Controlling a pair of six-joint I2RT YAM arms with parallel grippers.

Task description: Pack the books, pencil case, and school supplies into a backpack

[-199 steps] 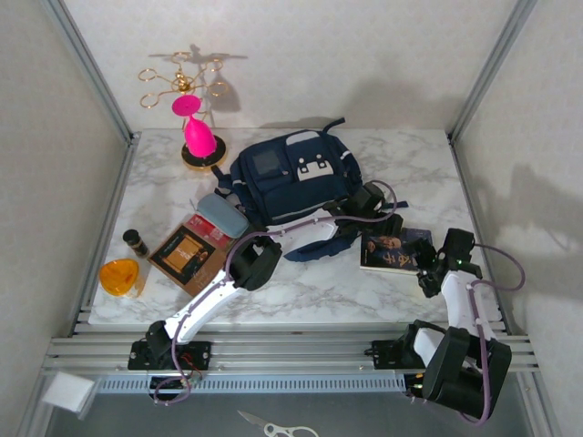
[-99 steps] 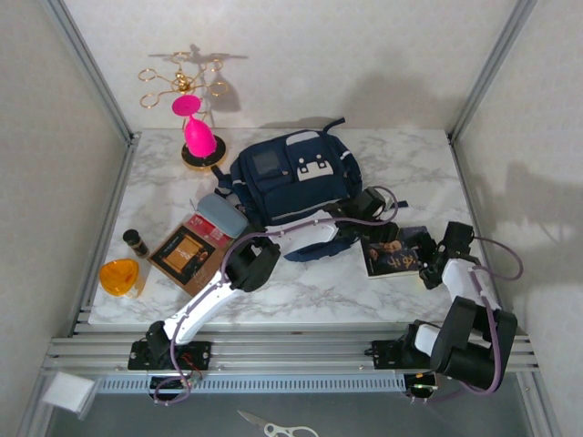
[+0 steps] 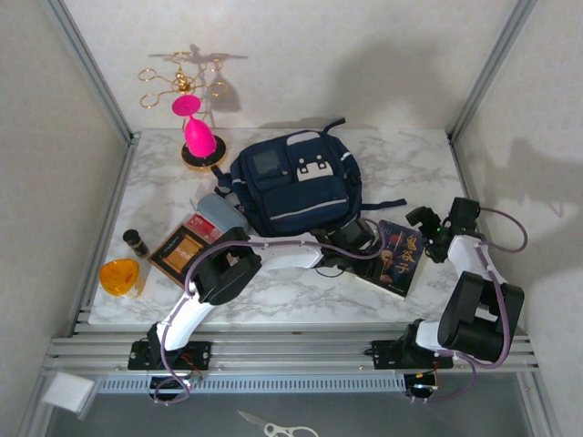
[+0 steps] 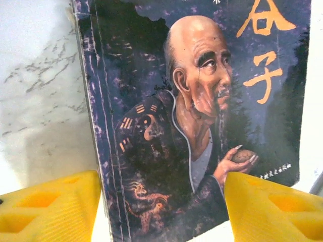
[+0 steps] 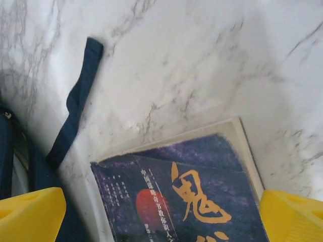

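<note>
White marble table [image 3: 428, 173] fills the cell, with pale walls on 3 sides and a metal frame along the near edge.

1. The navy backpack [image 3: 293, 182] lies flat at the far centre, front patches up. One dark strap [image 5: 75, 106] trails across the marble to its right.
2. The dark book [image 3: 401, 258] lies face up near and right of the backpack, turned at an angle.
3. The left gripper [image 4: 161, 212] sits at the left edge of the dark book. Its yellow jaws stand apart, one at the spine and one over the cover, and they clamp nothing. Contact with the cover cannot be judged.
4. The right gripper [image 5: 161, 217] hangs at the far end of the same book. Its jaws are spread fully and hold nothing.
5. The brown book [image 3: 182, 253] lies at the near left. The red box [image 3: 199, 224] and the grey-blue pencil case [image 3: 219, 212] lie just beyond it, the case against the backpack's left side.
6. The orange piece [image 3: 118, 276] rests at the left edge, near a small dark bottle [image 3: 136, 242].
7. A gold stand [image 3: 196, 137] with a pink item occupies the far left.
</note>
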